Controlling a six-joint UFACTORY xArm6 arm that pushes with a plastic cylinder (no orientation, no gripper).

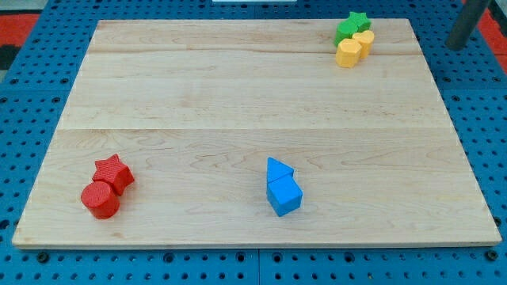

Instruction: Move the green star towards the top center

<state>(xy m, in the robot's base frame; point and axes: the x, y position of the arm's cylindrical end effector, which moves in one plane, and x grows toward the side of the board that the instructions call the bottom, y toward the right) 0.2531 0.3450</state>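
My tip (457, 44) hangs at the view's top right, off the board's (238, 87) edge; it is a bare rod holding nothing. The green star (351, 26) lies well to its left, touching the yellow blocks (353, 47). Far below-left sit blue blocks (282, 187) and red blocks (107, 187).

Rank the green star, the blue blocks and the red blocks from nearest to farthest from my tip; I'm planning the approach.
My tip sits off the board at the view's top right.
1. Green star, top right corner.
2. Blue blocks, bottom centre.
3. Red blocks, bottom left.
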